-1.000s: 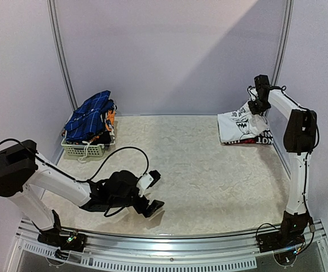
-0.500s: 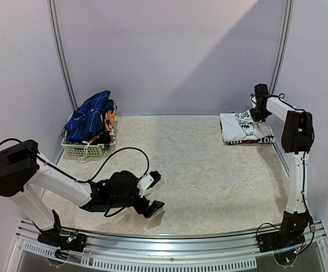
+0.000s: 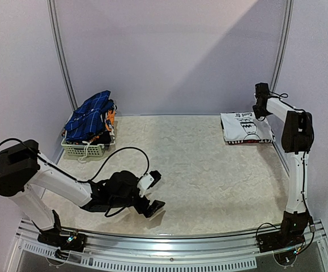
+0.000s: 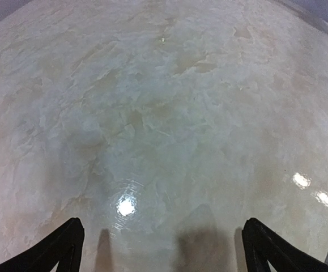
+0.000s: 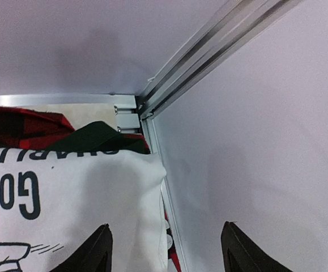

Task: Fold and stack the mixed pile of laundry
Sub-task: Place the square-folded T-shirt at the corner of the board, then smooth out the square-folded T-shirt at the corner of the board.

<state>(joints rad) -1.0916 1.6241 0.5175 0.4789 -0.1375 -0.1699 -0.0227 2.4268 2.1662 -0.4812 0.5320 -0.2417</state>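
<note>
A folded white T-shirt with black print lies flat at the far right of the table, on top of a red-and-black plaid shirt. A dark green part shows at the T-shirt's back edge. My right gripper hangs open over the T-shirt's right rear corner, by the wall, with nothing between its fingers. A blue checked cloth tops the pile in the basket at the far left. My left gripper stands open low over bare table near the front.
The white lattice basket sits in the far left corner. An aluminium frame post and the right wall run close beside my right gripper. The marbled tabletop stretches between the two arms.
My right gripper has opened and let go of the white T-shirt, which has dropped flat onto the stack. The left arm has not moved.
</note>
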